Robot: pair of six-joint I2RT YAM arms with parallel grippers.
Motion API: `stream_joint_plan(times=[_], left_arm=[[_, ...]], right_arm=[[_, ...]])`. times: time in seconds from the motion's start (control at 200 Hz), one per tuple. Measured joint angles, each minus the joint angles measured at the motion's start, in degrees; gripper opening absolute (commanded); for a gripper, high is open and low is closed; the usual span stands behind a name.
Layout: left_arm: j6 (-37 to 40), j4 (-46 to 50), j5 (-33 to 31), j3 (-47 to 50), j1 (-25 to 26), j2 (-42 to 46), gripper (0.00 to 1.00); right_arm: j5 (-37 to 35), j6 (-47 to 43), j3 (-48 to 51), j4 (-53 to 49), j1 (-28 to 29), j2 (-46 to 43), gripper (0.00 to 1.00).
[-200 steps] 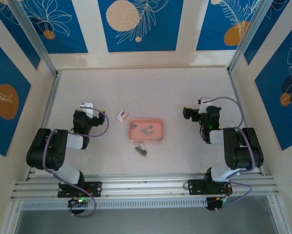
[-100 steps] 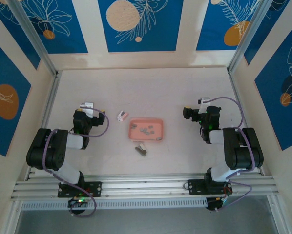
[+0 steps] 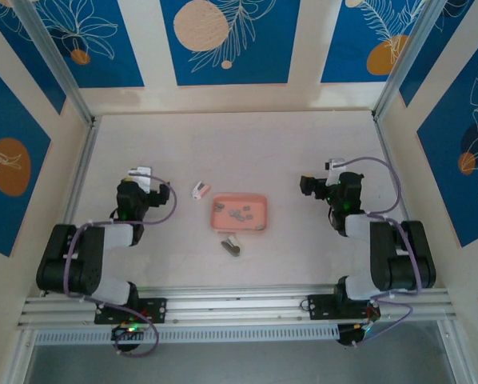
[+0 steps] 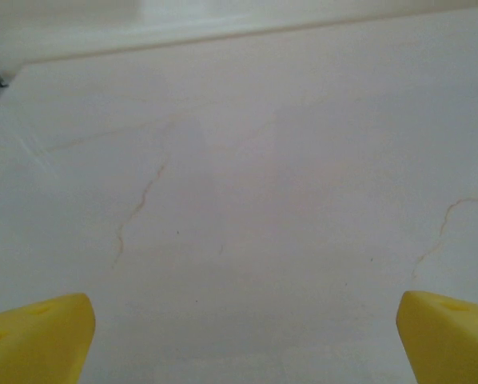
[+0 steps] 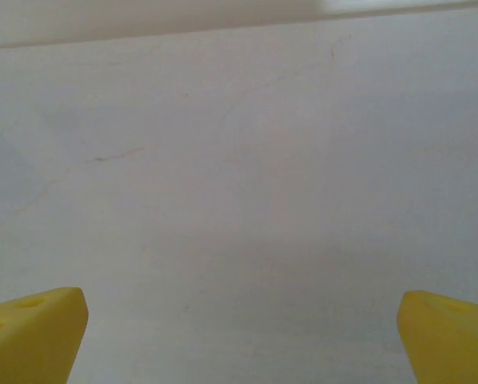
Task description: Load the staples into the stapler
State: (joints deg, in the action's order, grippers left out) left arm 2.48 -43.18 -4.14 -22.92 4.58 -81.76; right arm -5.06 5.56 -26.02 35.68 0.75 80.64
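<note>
Several tiny grey staples (image 3: 239,214) lie in the pink tray (image 3: 220,220) at the table's middle. Just in front of the tray lies a small grey-and-white object (image 3: 233,245), which looks like the stapler. My left gripper (image 3: 135,181) hovers well to the left of the tray, and my right gripper (image 3: 338,182) well to its right. In the left wrist view the left gripper (image 4: 245,344) is open, its yellow fingertips (image 4: 39,340) wide apart over bare table. The right gripper (image 5: 243,340) is open too, with yellow fingertips (image 5: 35,332) spread and nothing between them.
A pale pink-white block (image 3: 198,190) sits left of the tray's far corner. Walls enclose the table on three sides, with metal rails (image 3: 79,172) along the left edge. The aluminium base rail (image 3: 239,304) runs along the near edge.
Both arms have shifted: their elbows dropped toward the near edge and both grippers stayed almost in place. The tray, the staples and the other objects have not moved.
</note>
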Motion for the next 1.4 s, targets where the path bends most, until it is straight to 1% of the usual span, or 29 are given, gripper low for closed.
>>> stream_joint_plan(times=[0.17,0.29,0.39,0.52,0.62,0.705,0.77,0.905,0.955,1.06,1.216,1.261,1.401], left_arm=[[-1.9,10.3,0.0,-4.3,1.0,10.3,0.91],[-3.7,20.0,0.2,-9.8,3.2,14.5,0.88],[-5.7,29.8,0.8,-15.1,6.4,16.5,0.86],[-8.1,41.6,2.4,-20.2,10.0,18.1,0.84],[-10.1,49.9,4.3,-22.5,11.6,19.0,0.81],[-12.7,55.3,6.5,-23.0,12.7,19.6,0.79],[-14.5,59.0,8.4,-23.0,13.7,19.8,0.77],[-17.7,64.0,12.6,-22.6,15.4,19.9,0.74],[-18.7,65.0,14.0,-22.1,15.6,20.0,0.74],[-20.1,66.8,16.1,-20.7,15.7,20.2,0.74],[-20.6,68.2,17.5,-19.5,15.7,20.5,0.74],[-20.6,68.3,17.7,-19.3,15.7,20.7,0.75],[-20.6,68.4,18.2,-19.3,15.7,20.9,0.75]], right_arm=[[-0.4,0.1,-7.0,-14.1,2.6,-9.7,0.99],[-0.9,-0.2,-12.4,-23.8,6.9,-15.1,0.99],[-1.8,-1.2,-16.0,-31.8,13.4,-18.3,0.99],[-4.6,-1.6,-20.4,-42.2,24.8,-19.3,0.99],[-7.8,-0.5,-23.4,-50.2,34.0,-19.0,0.99],[-11.3,2.8,-25.8,-56.2,41.7,-17.7,0.99],[-13.3,6.2,-27.3,-60.5,46.6,-16.3,0.99],[-15.6,14.6,-30.0,-68.2,54.4,-12.7,0.99],[-15.7,17.9,-30.8,-70.5,56.6,-11.2,1.0],[-15.8,24.8,-32.1,-73.9,61.4,-7.9,0.91],[-15.4,32.1,-33.1,-77.0,68.3,-3.3,0.82],[-14.9,33.8,-33.2,-77.4,69.6,-2.1,0.79],[-13.5,36.8,-33.3,-78.1,70.4,1.7,0.77]])
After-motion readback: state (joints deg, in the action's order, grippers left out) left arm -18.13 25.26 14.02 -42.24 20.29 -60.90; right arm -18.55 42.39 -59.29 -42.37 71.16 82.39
